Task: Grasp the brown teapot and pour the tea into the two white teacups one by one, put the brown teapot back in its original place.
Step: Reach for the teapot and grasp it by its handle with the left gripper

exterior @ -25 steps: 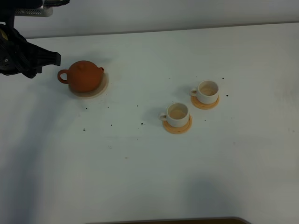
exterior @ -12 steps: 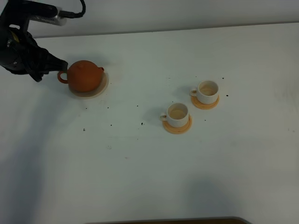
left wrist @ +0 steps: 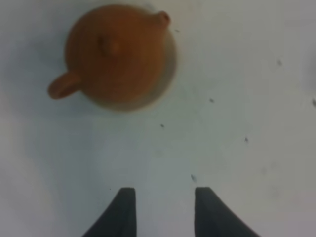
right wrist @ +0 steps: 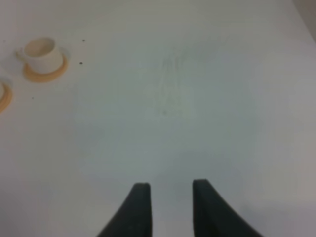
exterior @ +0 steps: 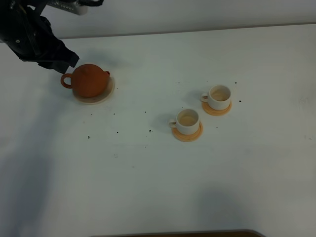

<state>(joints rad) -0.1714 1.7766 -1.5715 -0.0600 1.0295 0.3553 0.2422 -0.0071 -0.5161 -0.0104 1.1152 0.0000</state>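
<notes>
A white tabletop (exterior: pixel 148 187) fills most of the view, dotted with small dark specks (exterior: pixel 150 131) scattered across its middle. A pale wall (exterior: pixel 197 15) runs behind its far edge, and a dark brown strip (exterior: pixel 197 233) shows at the near edge.

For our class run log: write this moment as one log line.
left gripper: open, empty, near teapot | teapot: on saucer | cups: on coasters | right gripper: open, empty
</notes>
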